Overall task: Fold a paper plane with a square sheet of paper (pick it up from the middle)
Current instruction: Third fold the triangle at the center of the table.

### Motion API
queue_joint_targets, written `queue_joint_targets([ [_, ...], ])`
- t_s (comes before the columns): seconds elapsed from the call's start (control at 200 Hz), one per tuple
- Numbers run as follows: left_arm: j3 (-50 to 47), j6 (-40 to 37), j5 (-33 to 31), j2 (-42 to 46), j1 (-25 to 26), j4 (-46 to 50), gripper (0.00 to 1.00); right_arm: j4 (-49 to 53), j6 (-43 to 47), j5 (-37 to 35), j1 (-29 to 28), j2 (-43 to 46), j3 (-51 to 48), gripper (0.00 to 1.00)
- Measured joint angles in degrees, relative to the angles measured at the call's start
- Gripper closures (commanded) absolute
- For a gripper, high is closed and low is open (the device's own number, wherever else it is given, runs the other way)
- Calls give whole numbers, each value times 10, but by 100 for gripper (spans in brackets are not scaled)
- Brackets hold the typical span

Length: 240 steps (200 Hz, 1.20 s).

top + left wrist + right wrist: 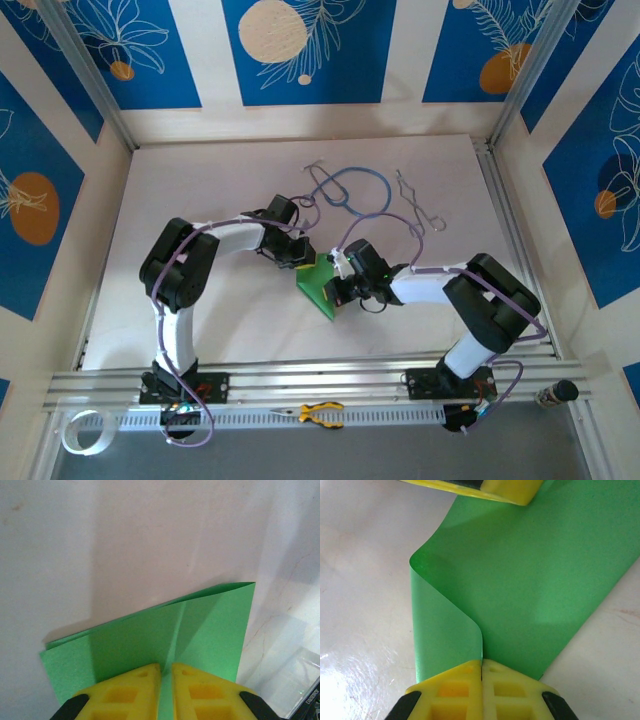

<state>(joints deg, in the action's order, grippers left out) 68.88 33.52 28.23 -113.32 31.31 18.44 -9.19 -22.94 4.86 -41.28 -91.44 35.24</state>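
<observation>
- left gripper (297, 253): just left of centre in the top view; yellow fingers (135, 690) at the bottom edge of its wrist view, drawn almost together, a thin strip of green paper showing in the narrow gap
- square sheet of paper (322, 290): middle of the top view, between and just below the two grippers, over the white table (200, 190); folded on itself in the left wrist view (205, 630), a crease running up from the fingers; one edge curled over in the right wrist view (535, 580)
- pliers (320, 413): yellow-handled, bottom centre, on the rail
- right gripper (340, 272): just right of centre; fingers (455, 690) pressed fully together, clamped on the curled edge of the sheet
- stethoscope (352, 190): blue loop, upper centre, well apart from the paper
</observation>
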Motion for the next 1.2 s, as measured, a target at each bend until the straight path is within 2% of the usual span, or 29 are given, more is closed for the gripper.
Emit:
queue_joint_targets([
  [0.6, 0, 0, 0, 0, 0, 0, 82, -7, -4, -6, -10, -10, 0, 96],
  [0.845, 0, 9, -18, 21, 0, 7, 68, -9, -6, -7, -10, -10, 0, 97],
  [0.97, -2, 11, -40, 66, 0, 8, 67, -9, -6, -7, -10, -10, 0, 97],
  [1.07, -23, 22, -48, 118, 0, -3, 76, -9, -6, -7, -10, -10, 0, 97],
  [1.156, -64, 45, -46, 165, 0, -27, 94, -9, -6, -6, -10, -10, 0, 97],
  [1.201, -94, 58, -40, 186, 0, -47, 100, -9, -6, -6, -10, -10, 0, 97],
])
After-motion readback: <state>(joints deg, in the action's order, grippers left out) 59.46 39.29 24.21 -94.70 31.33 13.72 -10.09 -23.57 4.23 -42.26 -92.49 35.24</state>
